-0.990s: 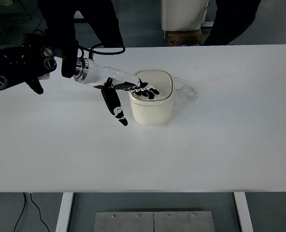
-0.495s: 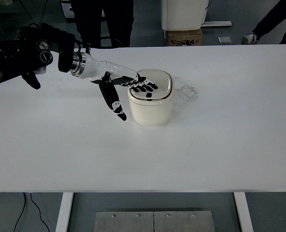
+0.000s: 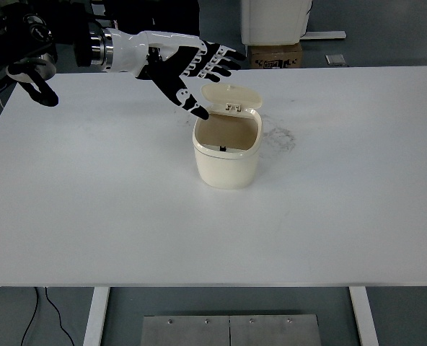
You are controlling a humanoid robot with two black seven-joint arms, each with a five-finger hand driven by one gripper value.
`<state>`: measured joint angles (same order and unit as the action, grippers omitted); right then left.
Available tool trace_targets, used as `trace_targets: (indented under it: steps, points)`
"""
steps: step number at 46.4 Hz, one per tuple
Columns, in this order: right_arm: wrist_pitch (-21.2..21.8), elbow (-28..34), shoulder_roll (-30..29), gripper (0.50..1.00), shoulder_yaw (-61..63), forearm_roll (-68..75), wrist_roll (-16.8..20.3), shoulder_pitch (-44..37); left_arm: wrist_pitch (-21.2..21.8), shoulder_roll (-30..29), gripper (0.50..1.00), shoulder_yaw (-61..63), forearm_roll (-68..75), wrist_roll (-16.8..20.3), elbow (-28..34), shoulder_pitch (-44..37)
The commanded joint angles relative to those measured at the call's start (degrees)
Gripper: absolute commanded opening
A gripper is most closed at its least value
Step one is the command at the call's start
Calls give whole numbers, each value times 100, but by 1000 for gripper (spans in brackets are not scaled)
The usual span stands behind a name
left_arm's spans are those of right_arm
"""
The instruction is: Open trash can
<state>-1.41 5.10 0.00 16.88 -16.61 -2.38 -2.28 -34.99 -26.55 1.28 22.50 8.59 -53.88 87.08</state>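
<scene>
A cream trash can [image 3: 226, 160] stands upright near the middle of the white table [image 3: 329, 209]. Its lid [image 3: 231, 96] is swung up and back, so the hollow inside shows. My left hand [image 3: 199, 68], black and white, hovers above and to the left of the can, behind its rim, with the fingers spread and holding nothing. The thumb points down toward the can's left edge without touching it. The left arm comes in from the upper left. No right arm shows.
A cardboard box [image 3: 275, 55] and a white unit [image 3: 275, 20] stand on the floor beyond the table's far edge. A faint smudge [image 3: 280, 137] marks the tabletop right of the can. Dark legs of a person [image 3: 177, 11] show at the top.
The lid was shut with my left hand's fingers resting on it; now the lid stands open and the hand has lifted up and back from the can.
</scene>
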Motion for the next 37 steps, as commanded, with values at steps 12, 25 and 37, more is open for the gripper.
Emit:
trace_targets:
  steps: [12, 25, 37]
  points:
    - [0, 0, 0, 991, 0, 0, 1, 0, 809, -228, 1000, -383, -2144, 47, 150, -464]
    - [0, 0, 0, 991, 0, 0, 1, 0, 1750, -290, 1000, -1841, -3085, 82, 501, -1606]
    - [0, 0, 0, 991, 0, 0, 1, 0, 1794, -290, 1000, -3283, -3103, 82, 1274, -2749]
